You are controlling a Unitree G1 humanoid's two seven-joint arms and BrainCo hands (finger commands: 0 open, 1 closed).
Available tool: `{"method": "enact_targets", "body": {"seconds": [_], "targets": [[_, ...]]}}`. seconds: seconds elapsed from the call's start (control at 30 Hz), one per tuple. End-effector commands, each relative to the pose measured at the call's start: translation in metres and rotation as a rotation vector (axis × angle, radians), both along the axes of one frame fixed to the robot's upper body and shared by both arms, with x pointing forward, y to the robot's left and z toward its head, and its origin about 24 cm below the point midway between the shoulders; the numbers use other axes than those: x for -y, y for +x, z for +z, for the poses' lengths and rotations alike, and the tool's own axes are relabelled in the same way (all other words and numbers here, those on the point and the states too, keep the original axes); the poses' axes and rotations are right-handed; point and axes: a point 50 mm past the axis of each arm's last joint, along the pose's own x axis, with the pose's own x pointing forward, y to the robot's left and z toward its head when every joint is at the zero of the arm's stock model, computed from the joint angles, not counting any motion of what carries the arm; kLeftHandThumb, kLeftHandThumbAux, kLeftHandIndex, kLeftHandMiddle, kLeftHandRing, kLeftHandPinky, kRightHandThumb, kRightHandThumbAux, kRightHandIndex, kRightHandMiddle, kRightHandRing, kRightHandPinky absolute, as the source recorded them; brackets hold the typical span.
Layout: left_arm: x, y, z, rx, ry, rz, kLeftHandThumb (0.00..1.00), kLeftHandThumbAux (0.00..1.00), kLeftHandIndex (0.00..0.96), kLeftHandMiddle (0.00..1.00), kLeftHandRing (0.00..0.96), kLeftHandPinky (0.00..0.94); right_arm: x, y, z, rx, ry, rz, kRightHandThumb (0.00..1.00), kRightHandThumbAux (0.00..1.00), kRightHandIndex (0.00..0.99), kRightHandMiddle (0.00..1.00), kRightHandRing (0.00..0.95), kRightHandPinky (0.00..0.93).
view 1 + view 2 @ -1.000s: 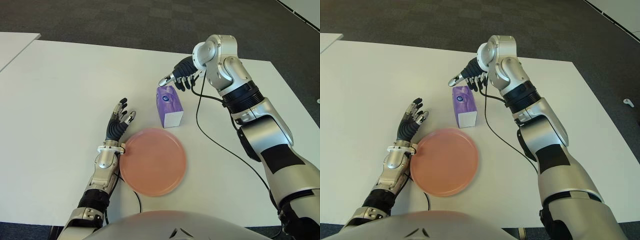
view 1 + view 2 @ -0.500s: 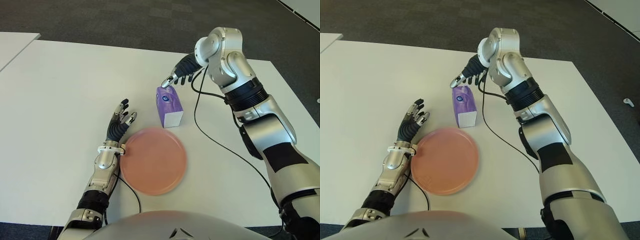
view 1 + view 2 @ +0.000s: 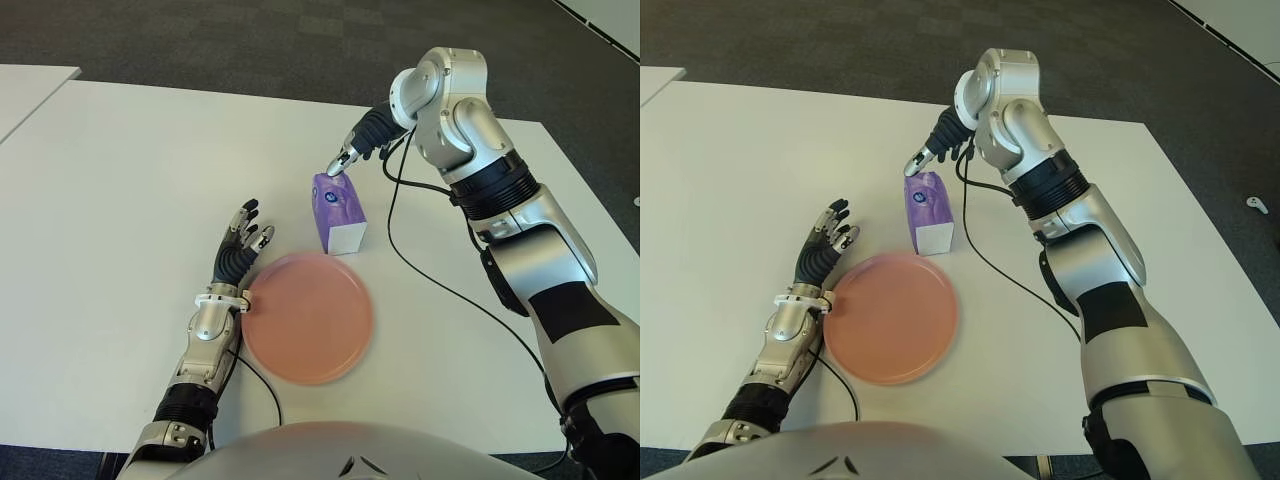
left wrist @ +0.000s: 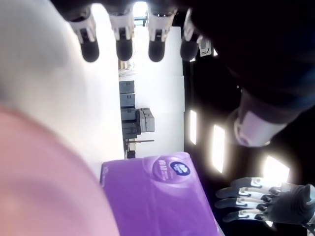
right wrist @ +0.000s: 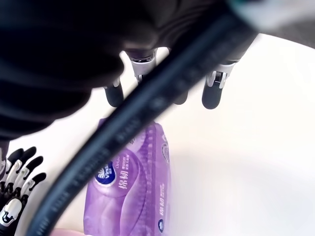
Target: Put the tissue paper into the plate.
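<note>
The pink plate lies flat on the white tabletop and holds nothing; its whole inner face shows bare. Just beyond the plate's far rim, toward the right side of it, stands the purple tissue paper pack, on the tabletop and not in the plate. The pack's near white end sits close to the plate's rim; whether the two touch cannot be told.

The right hand hangs above the far end of the tissue paper pack, on the side away from the plate, its fingers extended and pointing down toward the pack. In the right wrist view the fingertips are spread with a gap between them and the purple wrapper, so this hand is released and grasps nothing. A black cable runs from the right arm down across the tabletop on the right of the plate.

The left hand shows just beside the plate's left rim, palm facing inward, fingers straight and slightly fanned, pointing away from the robot. It holds nothing. In the left wrist view the plate's pink edge, the purple pack and the other hand farther off are all visible past those loose fingertips.
</note>
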Motion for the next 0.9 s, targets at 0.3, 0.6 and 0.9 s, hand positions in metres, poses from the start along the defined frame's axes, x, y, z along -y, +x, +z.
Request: {"method": "enact_targets", "body": {"seconds": [0.3,0.6,0.9], "targets": [[0.0,-0.019,-0.02,-0.108,0.008,-0.008,0.0,0.529,0.0,0.0,0.0,0.0,0.007,0.002,-0.012,0.006,0.016,-0.029,0.151,0.368,0.0,0.0,0.0,0.0],[-0.005,-0.021,-0.026,-0.144,-0.007,0.006,0.0,0.507,0.0,0.0,0.0,0.0,0.019,0.004,-0.018,-0.017,-0.018,-0.047,0.141,0.357,0.0,0.0,0.0,0.0],[-0.006,-0.022,-0.028,-0.153,-0.01,0.009,0.0,0.505,0.0,0.0,0.0,0.0,0.034,0.006,-0.034,-0.051,-0.056,-0.071,0.117,0.341,0.0,0.0,0.0,0.0]]}}
